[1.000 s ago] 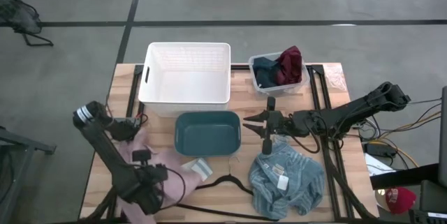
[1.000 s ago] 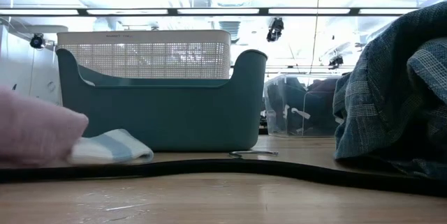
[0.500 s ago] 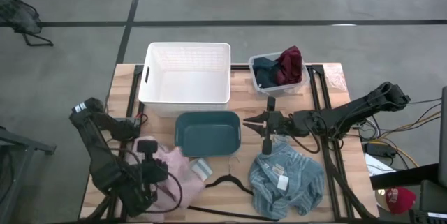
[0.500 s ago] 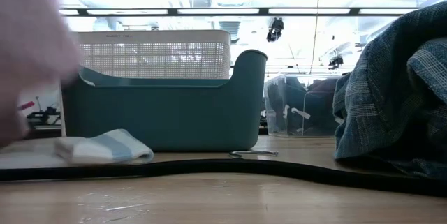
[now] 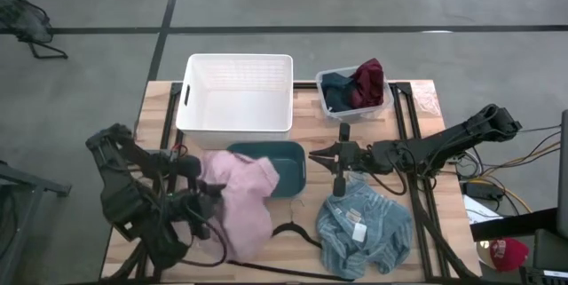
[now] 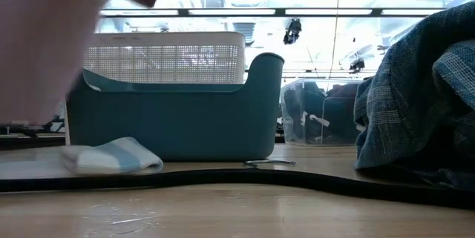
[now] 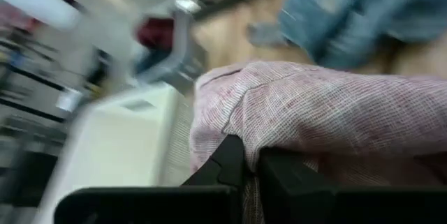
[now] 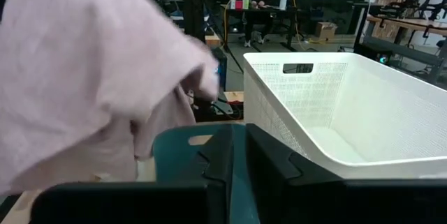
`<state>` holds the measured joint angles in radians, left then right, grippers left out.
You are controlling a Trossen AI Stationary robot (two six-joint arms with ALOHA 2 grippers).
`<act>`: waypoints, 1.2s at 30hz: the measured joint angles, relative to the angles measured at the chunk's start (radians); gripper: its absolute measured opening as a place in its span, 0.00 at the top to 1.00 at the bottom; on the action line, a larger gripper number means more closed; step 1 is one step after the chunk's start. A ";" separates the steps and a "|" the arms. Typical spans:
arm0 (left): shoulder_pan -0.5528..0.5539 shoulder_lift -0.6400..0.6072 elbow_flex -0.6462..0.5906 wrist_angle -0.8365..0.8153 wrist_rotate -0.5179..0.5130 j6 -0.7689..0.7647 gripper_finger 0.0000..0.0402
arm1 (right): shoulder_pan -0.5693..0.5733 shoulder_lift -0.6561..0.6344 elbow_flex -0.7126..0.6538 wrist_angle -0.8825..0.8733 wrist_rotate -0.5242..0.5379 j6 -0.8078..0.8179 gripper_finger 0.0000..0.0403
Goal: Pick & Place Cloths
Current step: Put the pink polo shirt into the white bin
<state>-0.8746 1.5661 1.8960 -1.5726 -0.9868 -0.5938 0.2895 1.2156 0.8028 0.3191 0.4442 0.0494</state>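
**Pink cloth in the air, next to the teal bin**

The left gripper (image 5: 206, 198) is clenched on the pink cloth (image 5: 238, 198) and holds it above the table. The cloth hangs long and loose, and its upper edge covers the left rim of the teal bin (image 5: 288, 162). The white bin (image 5: 237, 94) lies further back. I judge the left arm must carry the cloth that way. The right gripper (image 5: 319, 154) waits beside the striped blue cloth (image 5: 364, 225), fingers spread and empty.
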 joint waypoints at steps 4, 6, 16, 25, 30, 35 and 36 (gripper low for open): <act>0.045 -0.001 0.032 0.001 -0.153 0.033 0.96 | 0.000 0.000 -0.001 0.001 0.000 0.001 0.89; 0.083 -0.002 0.051 0.001 -0.206 0.042 0.96 | 0.000 0.000 -0.001 0.002 0.000 0.000 0.88; 0.309 -0.006 0.191 0.001 -0.333 0.184 0.95 | 0.000 0.000 -0.001 0.003 0.000 0.000 0.82; 0.464 -0.008 0.343 0.005 -0.577 0.386 0.95 | 0.000 0.000 -0.001 0.004 0.000 0.000 0.78; 0.559 -0.010 0.417 0.009 -0.588 0.533 0.95 | 0.000 0.000 -0.001 0.005 0.000 -0.001 0.78; 0.660 -0.020 0.431 0.009 -0.570 0.487 0.95 | 0.000 0.000 -0.001 0.005 0.000 -0.001 0.83; 0.679 -0.021 0.425 0.008 -0.570 0.488 0.95 | 0.000 0.000 -0.001 0.006 0.000 -0.001 0.84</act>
<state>-0.1952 1.5455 2.3213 -1.5646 -1.5565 -0.1062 0.2894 1.2156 0.8021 0.3248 0.4442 0.0486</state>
